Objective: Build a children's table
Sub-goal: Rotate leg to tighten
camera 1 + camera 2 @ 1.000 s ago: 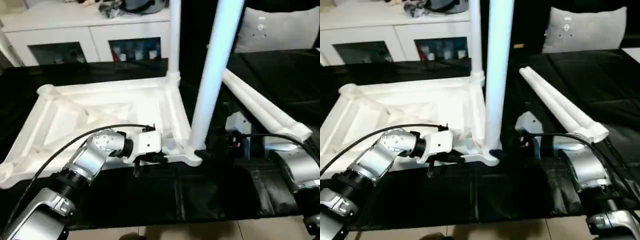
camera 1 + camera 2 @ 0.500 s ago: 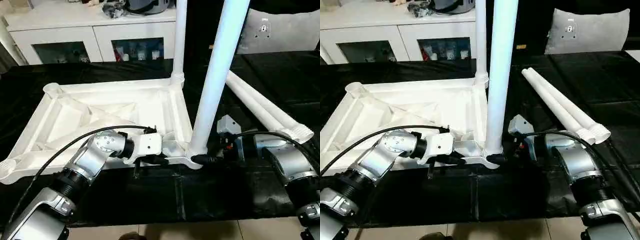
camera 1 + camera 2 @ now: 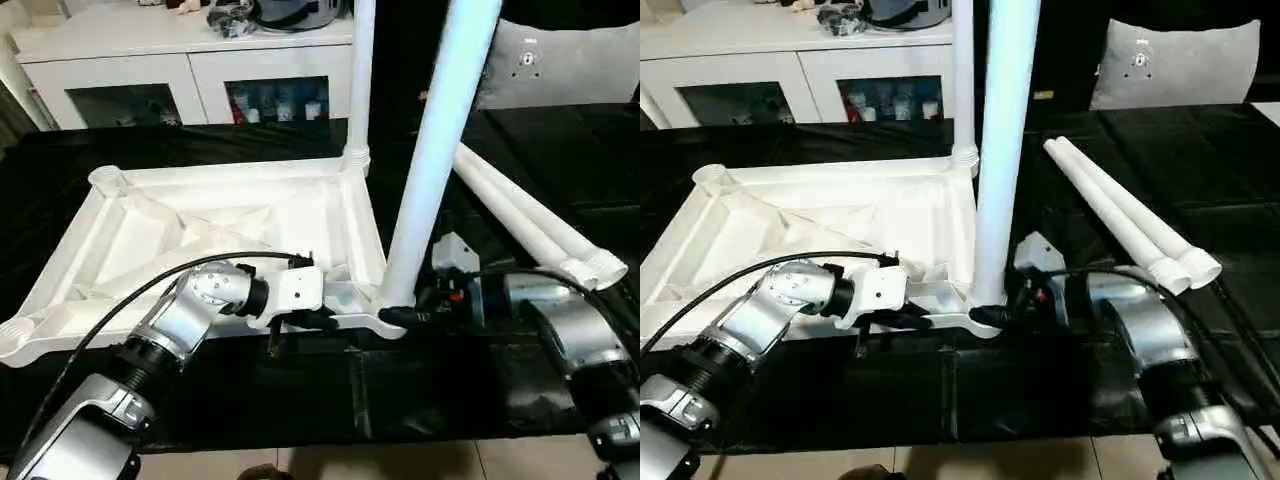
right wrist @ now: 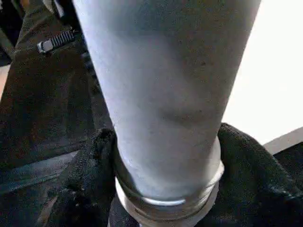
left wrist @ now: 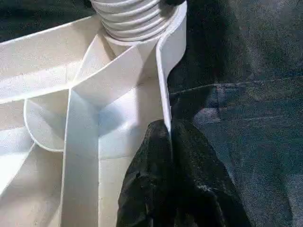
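The white tabletop [image 3: 200, 215] lies underside up on the black cloth. One leg [image 3: 360, 70] stands upright in its far right corner socket, and a second leg [image 3: 435, 150] stands in the near right socket. Two more legs [image 3: 530, 225] lie side by side to the right. My left gripper [image 3: 325, 320] is shut on the tabletop's near rim [image 5: 165, 94], just left of that socket. My right gripper [image 3: 395, 315] reaches in from the right, its black fingers [image 4: 90, 161] pressed on both sides of the near leg's base [image 4: 165, 118].
A white cabinet [image 3: 180, 60] with glass doors runs along the back. A grey cushion [image 3: 560, 65] sits at the back right. The black cloth [image 3: 300, 400] reaches the work surface's front edge, with pale floor below.
My right gripper has moved left to the base of the near upright leg and closed around it. My left gripper has stayed on the rim.
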